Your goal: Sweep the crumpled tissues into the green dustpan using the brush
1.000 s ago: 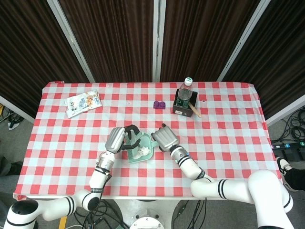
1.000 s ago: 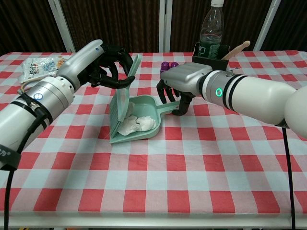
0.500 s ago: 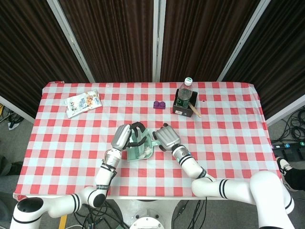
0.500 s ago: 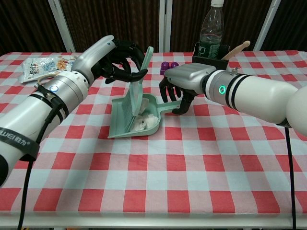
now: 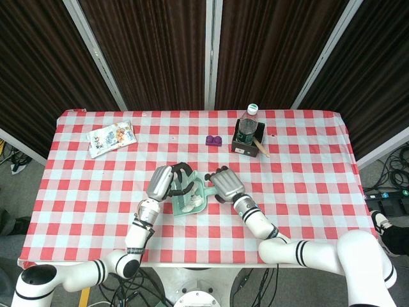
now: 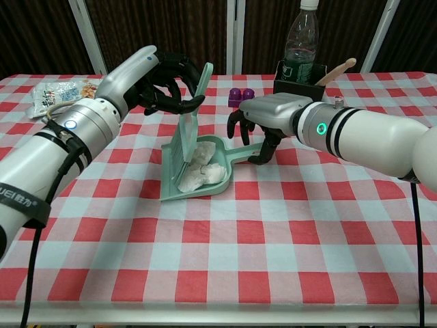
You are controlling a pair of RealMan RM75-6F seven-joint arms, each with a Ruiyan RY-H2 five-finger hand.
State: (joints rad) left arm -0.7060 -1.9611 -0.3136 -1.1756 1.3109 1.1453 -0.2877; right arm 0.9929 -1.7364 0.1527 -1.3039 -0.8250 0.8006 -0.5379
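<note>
Crumpled white tissues (image 6: 200,174) are sitting inside the pale green plastic dustpan (image 6: 220,179), which lies flat on the red-and-white checked surface (image 6: 273,239) pretty much in the middle, between the two arms. Left hand (image 6: 160,85) has its dark fingers wrapped around the handle of the matching pale green brush (image 6: 188,130), holding it up at a tilt with the bristle end down in the pan right against the tissues. From overhead you see the same thing, left hand (image 5: 165,182) over the left side of the dustpan (image 5: 199,192) and the tissues (image 5: 193,202) bunched up in it. Right hand (image 6: 263,119) is down at the pan's handle end with fingers curled around it, so it looks like it's gripping the handle, though the contact itself is partly hidden; from above the right hand (image 5: 225,185) sits just right of the pan. Further back on the surface there's a clear plastic bottle with a green label (image 5: 248,125) standing in a dark box holder (image 5: 245,142) with a wooden stick (image 6: 336,70) poking out, a small purple object (image 5: 213,140) beside it, and a snack packet (image 5: 111,138) off at the far left.
</note>
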